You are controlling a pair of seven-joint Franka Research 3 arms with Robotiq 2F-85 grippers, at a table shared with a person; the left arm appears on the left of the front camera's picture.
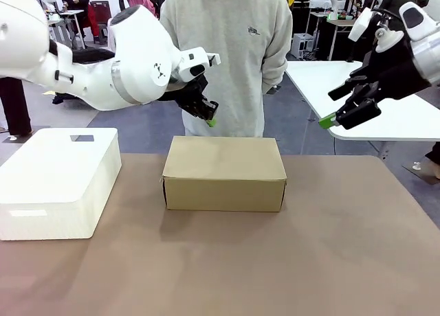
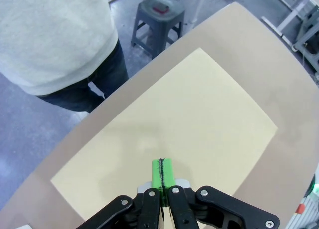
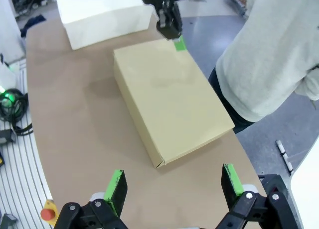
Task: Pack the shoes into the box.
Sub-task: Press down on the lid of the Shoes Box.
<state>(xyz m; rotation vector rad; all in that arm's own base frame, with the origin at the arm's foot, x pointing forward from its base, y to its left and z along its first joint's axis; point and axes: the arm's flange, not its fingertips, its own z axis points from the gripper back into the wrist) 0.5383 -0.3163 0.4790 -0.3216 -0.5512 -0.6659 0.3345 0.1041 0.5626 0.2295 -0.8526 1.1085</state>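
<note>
Front view: tan cardboard shoebox (image 1: 224, 173), lid down, mid-table, long axis running across the picture; shoes not visible, presumably inside or not yet brought. Left gripper (image 1: 210, 118) pinched fully together, empty, hanging above the box's far edge near its middle, just in front of a person in a grey sweatshirt (image 1: 227, 48). Right gripper (image 1: 342, 113) spread wide, empty, raised off to the right, well apart from the box. White foam box (image 1: 58, 182) at table left. Left arm judged the nearer to the lid. No legible print on either box; small emblem on the sweatshirt, unreadable.

Left wrist view: green pads (image 2: 162, 173) pressed flat against each other, nothing between; box lid directly beneath and ahead, plain, unmarked; grey stool (image 2: 157, 22) on the floor beyond.

Right wrist view: fingers far apart, pads (image 3: 116, 189) flanking open air; shoebox ahead, long axis pointing away; left gripper over its far end.
</note>
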